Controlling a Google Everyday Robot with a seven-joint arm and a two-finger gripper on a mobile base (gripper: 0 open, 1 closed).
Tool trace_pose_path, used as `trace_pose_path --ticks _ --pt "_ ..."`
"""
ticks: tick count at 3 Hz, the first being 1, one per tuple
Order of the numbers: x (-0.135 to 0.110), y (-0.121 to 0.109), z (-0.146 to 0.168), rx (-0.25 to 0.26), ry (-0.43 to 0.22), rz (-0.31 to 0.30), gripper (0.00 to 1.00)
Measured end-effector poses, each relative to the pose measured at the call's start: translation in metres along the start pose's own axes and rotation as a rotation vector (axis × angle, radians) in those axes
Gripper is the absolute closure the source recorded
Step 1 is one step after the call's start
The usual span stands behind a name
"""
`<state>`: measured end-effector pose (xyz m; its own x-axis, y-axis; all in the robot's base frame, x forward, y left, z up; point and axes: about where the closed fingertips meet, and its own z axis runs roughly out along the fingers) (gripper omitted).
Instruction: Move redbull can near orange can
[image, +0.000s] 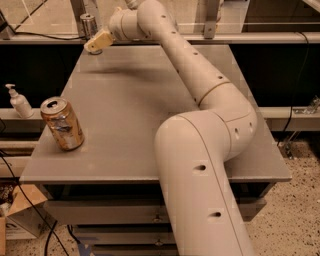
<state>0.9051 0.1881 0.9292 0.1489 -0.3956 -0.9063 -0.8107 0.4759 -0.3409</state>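
We see our gripper (96, 44) hanging over the far left corner of the table (150, 95), just beside the redbull can (88, 24), which stands upright at that corner. The orange can (62, 124) stands near the table's front left edge. A pump bottle (20, 102) stands beyond the table's left side.

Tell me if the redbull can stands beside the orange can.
No, redbull can stands far back by the claw; orange can sits front-left.

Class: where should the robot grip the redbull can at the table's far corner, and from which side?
Probably grip the redbull can around its slim upright wall, mid-height, coming level from the right side, where the tool hovers just beside it.
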Motion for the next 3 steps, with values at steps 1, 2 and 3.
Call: trace_pose_path --ticks 1,2,3 --pt "0.000 -0.011 0.003 0.102 0.068 -0.024 0.00" --pt "0.018 -0.014 0.011 0.181 0.133 -0.009 0.00" --pt "0.019 -0.010 0.020 0.182 0.126 0.005 0.00"
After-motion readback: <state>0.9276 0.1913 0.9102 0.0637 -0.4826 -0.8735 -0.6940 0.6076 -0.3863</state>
